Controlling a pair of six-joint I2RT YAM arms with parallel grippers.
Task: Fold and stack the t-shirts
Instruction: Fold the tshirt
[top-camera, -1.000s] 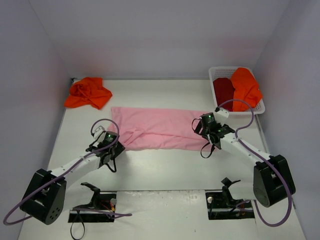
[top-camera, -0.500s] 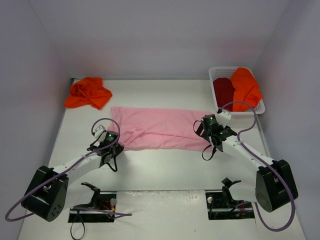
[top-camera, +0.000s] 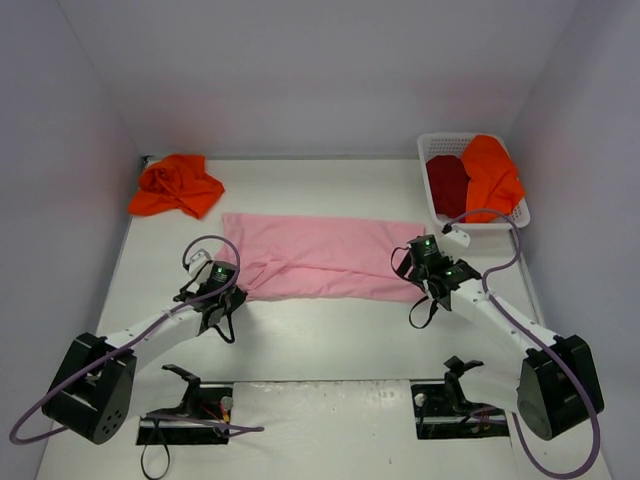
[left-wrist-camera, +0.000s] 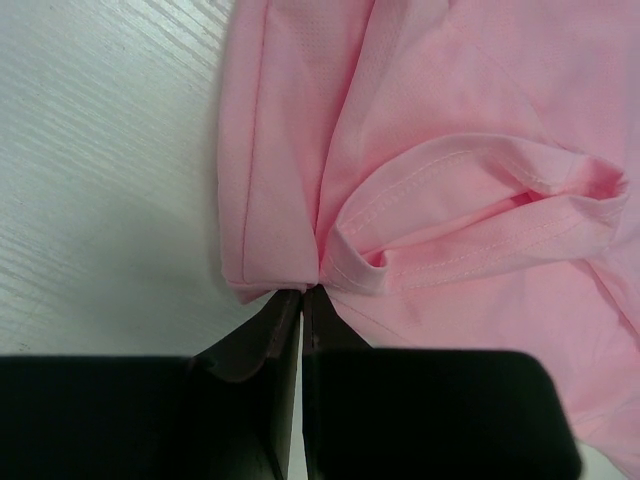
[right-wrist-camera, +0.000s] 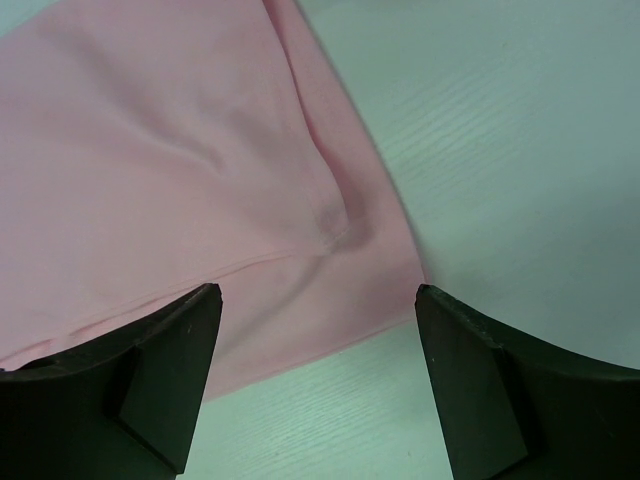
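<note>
The light pink t-shirt (top-camera: 320, 255) lies spread across the middle of the table, folded lengthways. My left gripper (top-camera: 228, 288) is shut on its near left corner; the left wrist view shows the cloth (left-wrist-camera: 400, 170) bunched at the closed fingertips (left-wrist-camera: 285, 305). My right gripper (top-camera: 425, 280) is open just above the shirt's near right corner (right-wrist-camera: 330, 300), fingers apart and empty. One orange t-shirt (top-camera: 176, 185) lies crumpled at the back left. A second orange t-shirt (top-camera: 490, 175) and the dark red t-shirt (top-camera: 446, 180) sit in the basket.
The white latticed basket (top-camera: 432, 145) stands at the back right against the wall. White walls close in the table on three sides. Purple cables loop from both arms.
My right gripper has moved toward the near right, off the shirt's body to its near right corner. My left gripper has stayed shut on the left corner, drifting slightly.
</note>
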